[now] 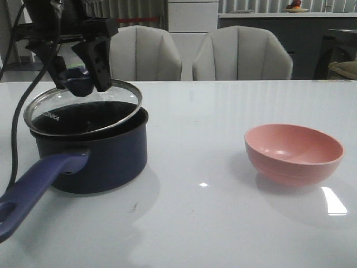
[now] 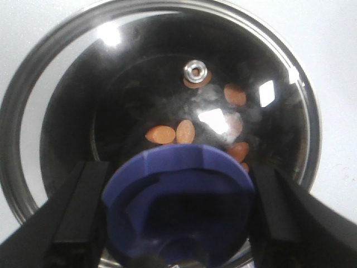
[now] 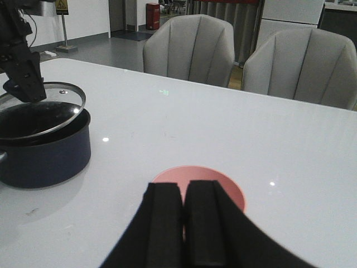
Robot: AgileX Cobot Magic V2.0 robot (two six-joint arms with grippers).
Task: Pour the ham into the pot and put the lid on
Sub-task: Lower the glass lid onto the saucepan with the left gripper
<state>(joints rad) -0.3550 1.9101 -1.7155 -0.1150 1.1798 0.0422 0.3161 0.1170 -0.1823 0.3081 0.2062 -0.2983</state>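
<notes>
White table (image 1: 223,223): tilted glass lid (image 1: 61,111) half-rests on navy pot (image 1: 106,162).

One pot (image 1: 92,153), one lid (image 1: 83,109), one pink bowl (image 1: 293,153), two chairs (image 1: 242,54), and about six visible ham chunks (image 2: 160,134) inside the pot.

matte black angular grippers (image 1: 78,78), black cable (image 1: 14,128)

Showroom/office-type space w/ glossy white table (image 1: 234,111), padded grey shell chairs (image 1: 242,54), white cabinets (image 1: 192,15), open grey floor.
</notes>
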